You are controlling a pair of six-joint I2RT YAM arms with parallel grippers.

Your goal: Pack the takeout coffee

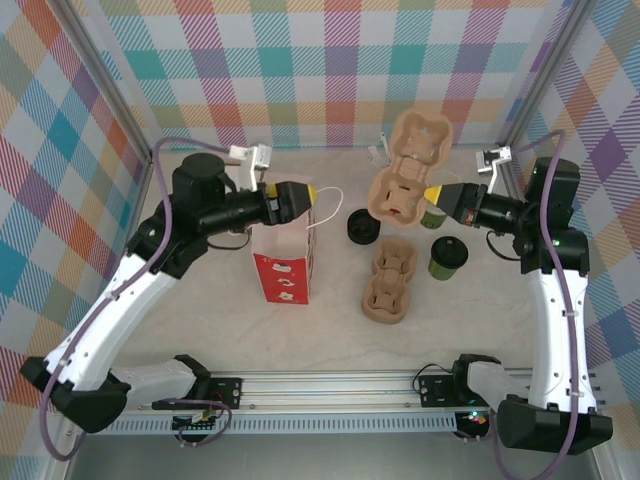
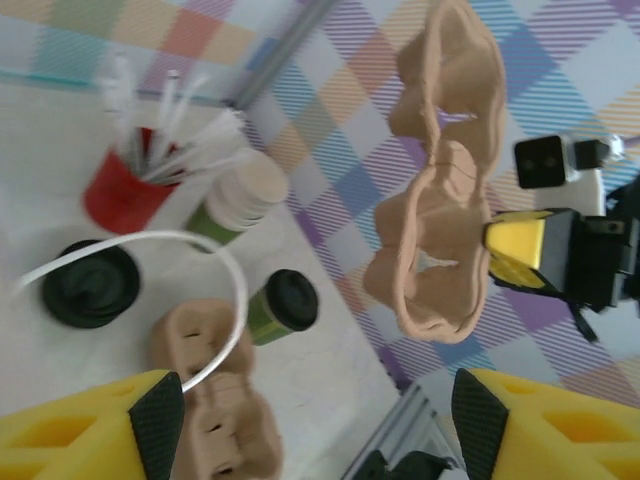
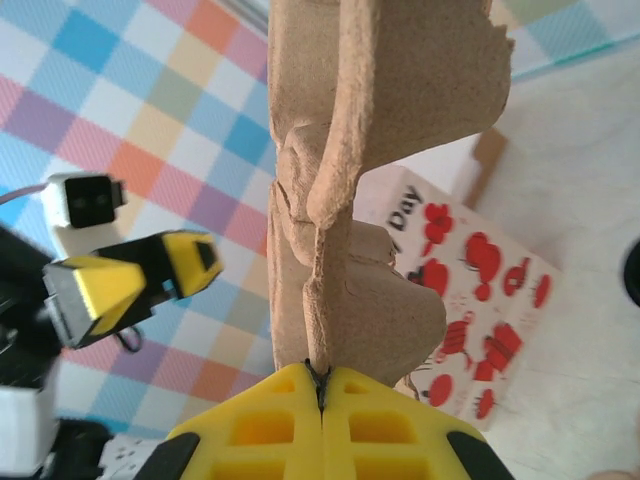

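Observation:
The takeout coffee [image 1: 447, 256], a small green cup with a black lid, stands on the table right of centre; it is also in the left wrist view [image 2: 280, 306]. The red paper bag [image 1: 283, 266] stands upright at centre left, its white handle [image 2: 205, 255] looping beside my left finger. My left gripper [image 1: 312, 192] hovers over the bag's top, open [image 2: 320, 420] with nothing between its fingers. My right gripper [image 1: 432, 193] is shut [image 3: 322, 385] on the edge of a brown cardboard cup carrier [image 1: 405, 165], which it holds in the air on edge.
A loose black lid [image 1: 362, 227] lies between the bag and the coffee. A stack of cup carriers [image 1: 390, 282] lies in front of it. A red cup of stirrers [image 2: 125, 192] and a stack of lidless green cups [image 2: 240, 200] stand at the back.

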